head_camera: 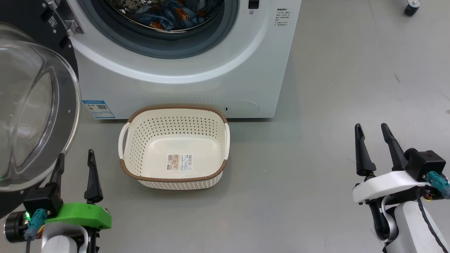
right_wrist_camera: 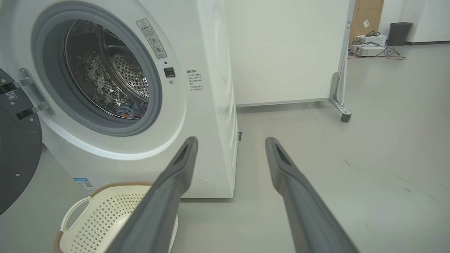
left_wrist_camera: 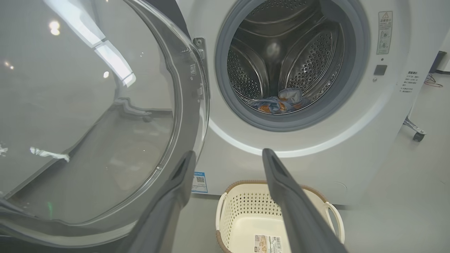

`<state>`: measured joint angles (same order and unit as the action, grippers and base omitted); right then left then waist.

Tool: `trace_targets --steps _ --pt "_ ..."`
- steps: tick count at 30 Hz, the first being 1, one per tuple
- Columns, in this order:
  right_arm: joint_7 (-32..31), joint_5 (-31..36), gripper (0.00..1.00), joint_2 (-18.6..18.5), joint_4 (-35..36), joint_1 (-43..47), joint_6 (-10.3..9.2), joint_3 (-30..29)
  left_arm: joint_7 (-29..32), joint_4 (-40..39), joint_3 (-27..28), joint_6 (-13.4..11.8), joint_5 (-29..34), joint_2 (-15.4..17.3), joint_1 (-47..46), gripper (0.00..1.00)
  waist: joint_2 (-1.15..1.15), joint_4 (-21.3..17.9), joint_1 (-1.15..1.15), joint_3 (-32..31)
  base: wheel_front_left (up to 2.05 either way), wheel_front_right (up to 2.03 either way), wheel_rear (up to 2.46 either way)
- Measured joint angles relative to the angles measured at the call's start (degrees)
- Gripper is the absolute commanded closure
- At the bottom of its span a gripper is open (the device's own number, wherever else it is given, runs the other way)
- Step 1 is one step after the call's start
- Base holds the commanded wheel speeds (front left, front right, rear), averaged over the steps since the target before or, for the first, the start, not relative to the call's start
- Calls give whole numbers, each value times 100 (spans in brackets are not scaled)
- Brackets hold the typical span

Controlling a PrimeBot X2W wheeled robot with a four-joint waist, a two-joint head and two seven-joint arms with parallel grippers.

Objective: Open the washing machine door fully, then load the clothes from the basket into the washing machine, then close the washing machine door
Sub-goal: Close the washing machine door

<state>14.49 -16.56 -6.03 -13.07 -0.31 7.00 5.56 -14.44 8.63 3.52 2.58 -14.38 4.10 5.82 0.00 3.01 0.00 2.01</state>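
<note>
A perforated cream basket (head_camera: 168,126) sat before the washing machine (head_camera: 197,95), its glass door (head_camera: 31,105) open. Blue clothes (left_wrist_camera: 277,103) lay in the steel drum (left_wrist_camera: 309,56); left gripper (head_camera: 76,154) and right gripper (head_camera: 371,125) gaped empty.

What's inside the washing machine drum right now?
Bunched light-blue clothes with orange-brown print lie at the drum's bottom. The grey seal covers their lower edge, so the piece count is unclear.
</note>
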Motion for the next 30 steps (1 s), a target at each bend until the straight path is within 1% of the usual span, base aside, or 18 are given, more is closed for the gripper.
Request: trace_targets --steps 15,18,25,30 --pt "0 45 0 3 40 56 0 -10 0 -15 23 -16 41 -55 1 0 0 364 0 26 0 0 0" --pt "0 45 0 5 42 65 0 -15 0 -13 23 -19 48 -79 1 0 0 458 0 18 0 0 0" --pt "0 46 0 11 74 80 0 -3 0 -12 37 -116 65 -96 1 0 0 705 0 33 0 0 0" --pt "0 46 0 13 75 80 0 -8 0 -10 49 -120 65 -104 1 0 0 898 0 57 0 0 0"
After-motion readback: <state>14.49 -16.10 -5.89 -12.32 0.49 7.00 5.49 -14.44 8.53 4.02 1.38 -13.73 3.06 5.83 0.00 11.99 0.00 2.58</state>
